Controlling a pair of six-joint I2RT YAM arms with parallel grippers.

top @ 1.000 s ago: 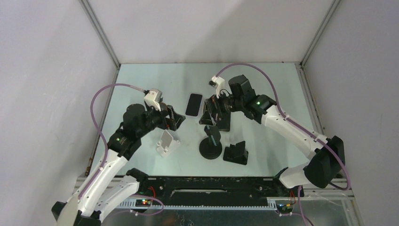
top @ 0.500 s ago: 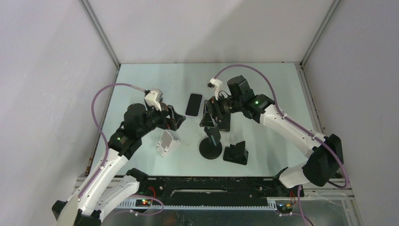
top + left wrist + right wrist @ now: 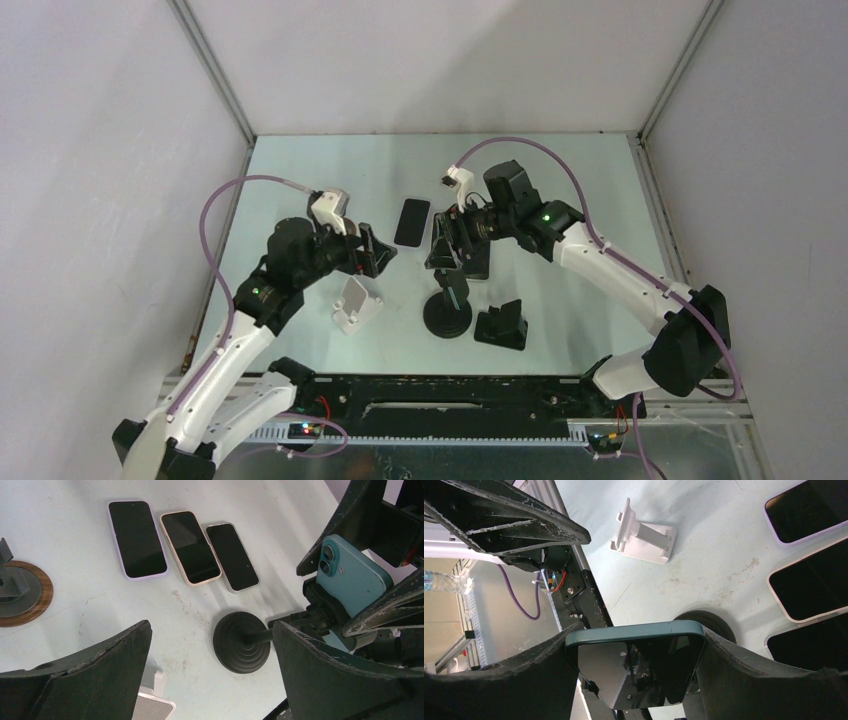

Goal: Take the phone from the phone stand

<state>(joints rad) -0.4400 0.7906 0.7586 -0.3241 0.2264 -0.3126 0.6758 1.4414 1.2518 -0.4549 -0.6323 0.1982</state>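
A teal phone point(image 3: 634, 667) stands upright on a black stand with a round base point(image 3: 242, 642), its lower end in the stand's clamp. My right gripper point(image 3: 638, 647) is shut on the phone's top end, one finger against each side edge. In the top view the right gripper point(image 3: 447, 262) sits just above the stand point(image 3: 447, 315). The phone's back with its camera lenses shows in the left wrist view point(image 3: 352, 577). My left gripper point(image 3: 211, 630) is open and empty, left of the stand, also seen in the top view point(image 3: 377, 250).
Three phones lie face up side by side point(image 3: 190, 547) on the table behind the stand. A white stand point(image 3: 357, 305) lies at the left, a black stand point(image 3: 502, 325) at the right, and a wooden-based stand point(image 3: 20, 592) at the far left.
The right gripper shifted slightly to the front over the stand's phone. The left gripper has barely moved. The phone and stand have not visibly moved.
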